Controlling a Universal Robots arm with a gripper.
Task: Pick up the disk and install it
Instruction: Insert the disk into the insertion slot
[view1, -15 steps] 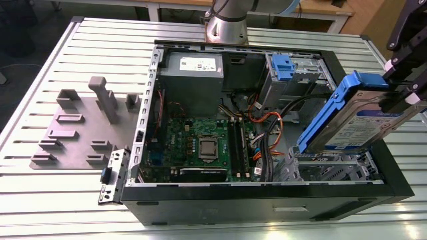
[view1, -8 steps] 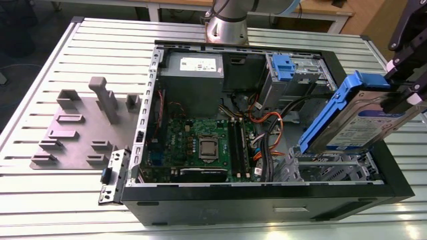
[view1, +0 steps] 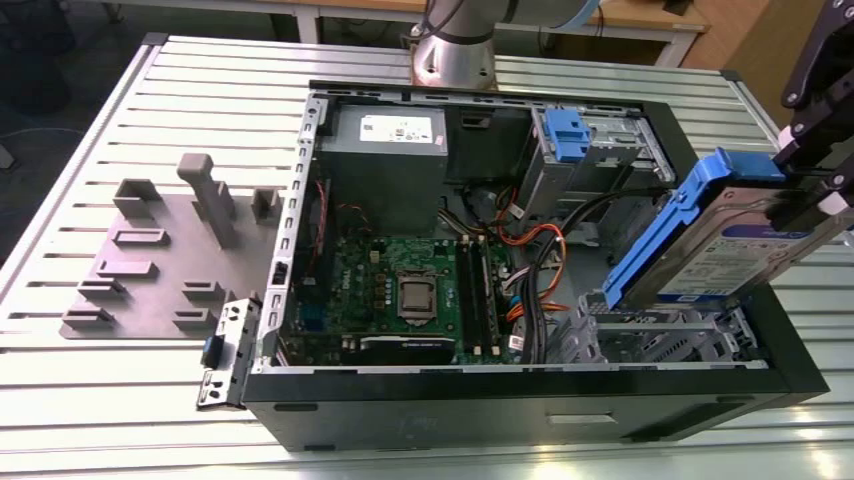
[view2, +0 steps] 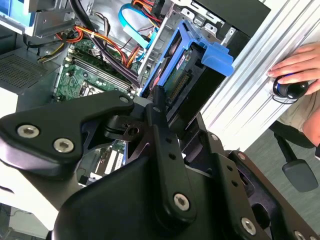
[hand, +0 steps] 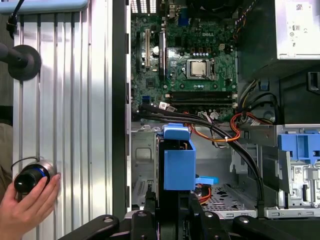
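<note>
The disk (view1: 714, 245) is a silver drive with a white-and-blue label and blue rails. It hangs tilted, one end up, over the open computer case's corner at the exterior view's right. My gripper (view1: 805, 205) is shut on its upper end. Below it lies a perforated metal bay (view1: 661, 335) inside the case. In the second wrist view the disk (view2: 186, 82) sticks out past the black fingers (view2: 159, 117). Seen edge-on in the first wrist view, the disk (hand: 178, 162) points down toward the bay floor (hand: 227, 195).
The open case (view1: 534, 385) holds a motherboard (view1: 400, 290), a grey power-supply box (view1: 387, 150), a drive cage with a blue latch (view1: 567, 135) and orange and black cables (view1: 534, 250). A grey fixture plate (view1: 160, 250) lies left of it. A person's hand (hand: 27, 202) grips a black knob at the table edge.
</note>
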